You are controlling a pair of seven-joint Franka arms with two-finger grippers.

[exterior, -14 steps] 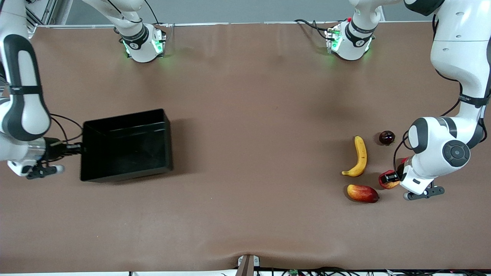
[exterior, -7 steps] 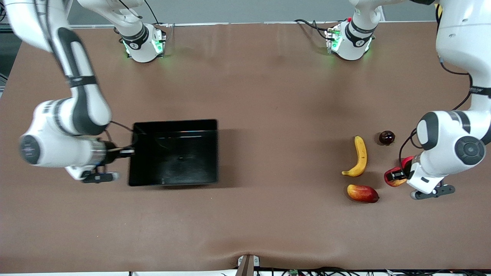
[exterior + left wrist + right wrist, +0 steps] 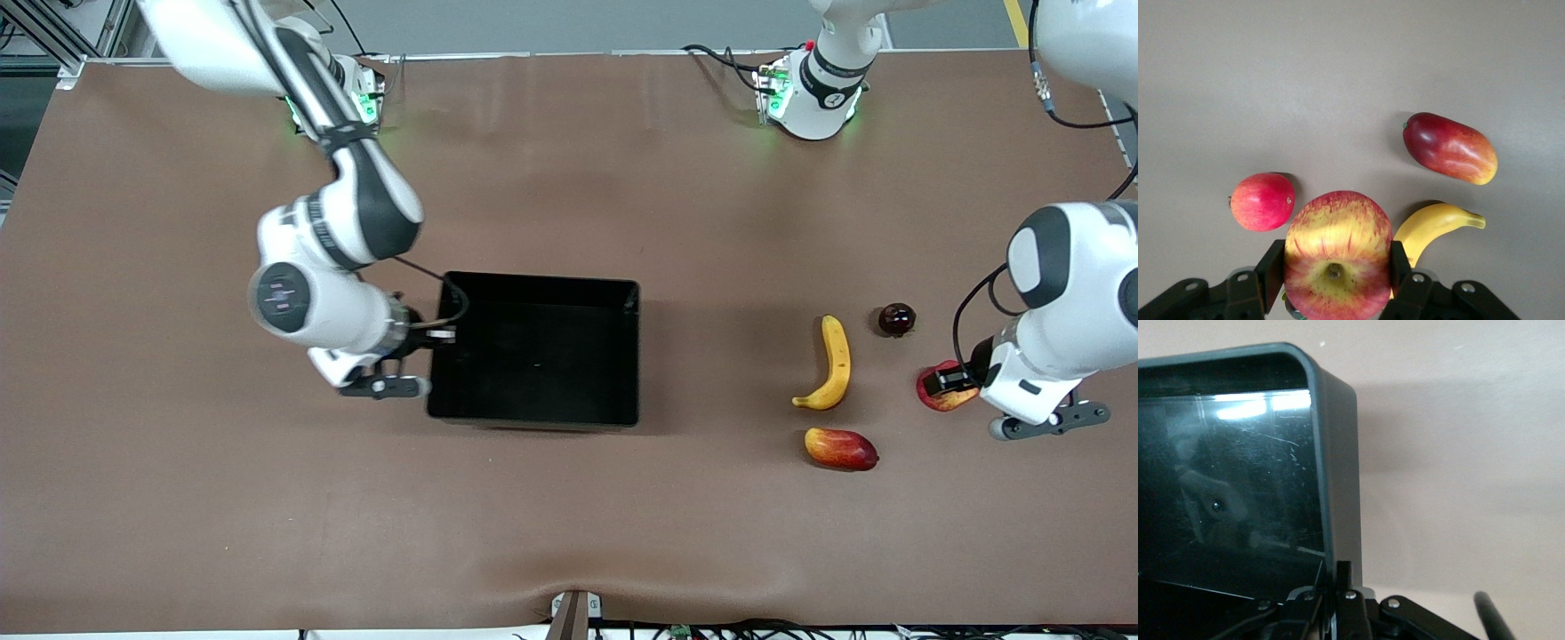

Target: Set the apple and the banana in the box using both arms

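Note:
My left gripper [image 3: 942, 384] is shut on the apple [image 3: 949, 397], which is red with yellow streaks, and holds it over the table at the left arm's end. In the left wrist view the apple [image 3: 1337, 257] fills the gap between the fingers [image 3: 1269, 270]. The yellow banana [image 3: 832, 364] lies on the table toward the middle from there, and shows past the apple in the left wrist view [image 3: 1431, 230]. The black box [image 3: 551, 378] sits near the table's middle. My right gripper [image 3: 439, 335] is shut on the box's side wall [image 3: 1338, 473].
A red-yellow mango [image 3: 840, 449] lies nearer the front camera than the banana. A dark red round fruit [image 3: 896, 318] sits beside the banana's farther end; it is mostly hidden behind the apple in the left wrist view [image 3: 1263, 201]. Brown table cloth stretches between the box and the fruits.
The right arm has swept the box from its end of the table to the middle. The left gripper has lifted the apple higher.

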